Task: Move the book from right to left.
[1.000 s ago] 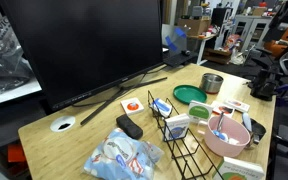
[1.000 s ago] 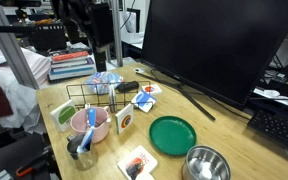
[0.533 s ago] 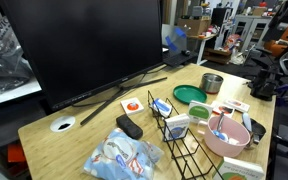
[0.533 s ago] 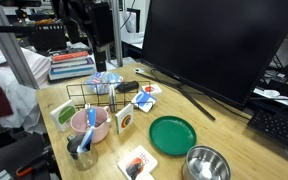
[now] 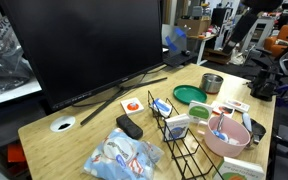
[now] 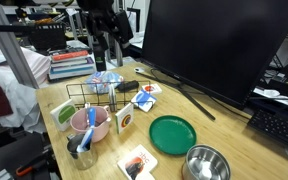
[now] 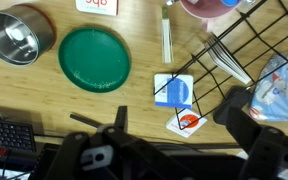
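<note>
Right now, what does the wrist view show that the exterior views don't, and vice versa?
Wrist only: a close look at the hand, with its fingers spread open.
Exterior only: the large monitor and a white ring near the table corner.
Shared: green plate, steel bowl, wire rack, plastic bag, small cards.

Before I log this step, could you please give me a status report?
Gripper open, empty, above table. Red-and-white book flat on table, untouched. Wire rack close beside it.
</note>
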`<move>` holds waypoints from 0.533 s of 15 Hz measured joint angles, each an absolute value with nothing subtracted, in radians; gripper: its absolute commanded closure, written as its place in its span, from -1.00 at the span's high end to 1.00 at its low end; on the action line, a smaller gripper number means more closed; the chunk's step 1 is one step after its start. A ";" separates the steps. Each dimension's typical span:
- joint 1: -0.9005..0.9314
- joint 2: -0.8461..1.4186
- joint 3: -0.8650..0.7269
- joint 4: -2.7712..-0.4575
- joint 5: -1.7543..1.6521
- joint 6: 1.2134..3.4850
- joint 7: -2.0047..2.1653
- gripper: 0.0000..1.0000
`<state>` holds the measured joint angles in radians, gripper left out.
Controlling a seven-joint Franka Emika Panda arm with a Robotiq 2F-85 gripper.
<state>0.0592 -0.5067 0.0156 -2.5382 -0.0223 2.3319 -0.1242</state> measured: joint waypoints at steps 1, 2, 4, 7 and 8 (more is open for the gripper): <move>0.057 -0.473 0.040 -2.545 -0.060 2.374 -0.083 1.00; 0.055 -0.443 0.060 -2.552 -0.093 2.402 -0.044 1.00; 0.051 -0.392 0.084 -2.572 -0.138 2.422 0.017 1.00; 0.051 -0.342 0.098 -2.611 -0.153 2.422 0.061 1.00; 0.052 -0.332 0.100 -2.625 -0.153 2.432 0.068 1.00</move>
<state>0.0516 -0.3325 0.0997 -2.6249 -0.1526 2.4317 0.0680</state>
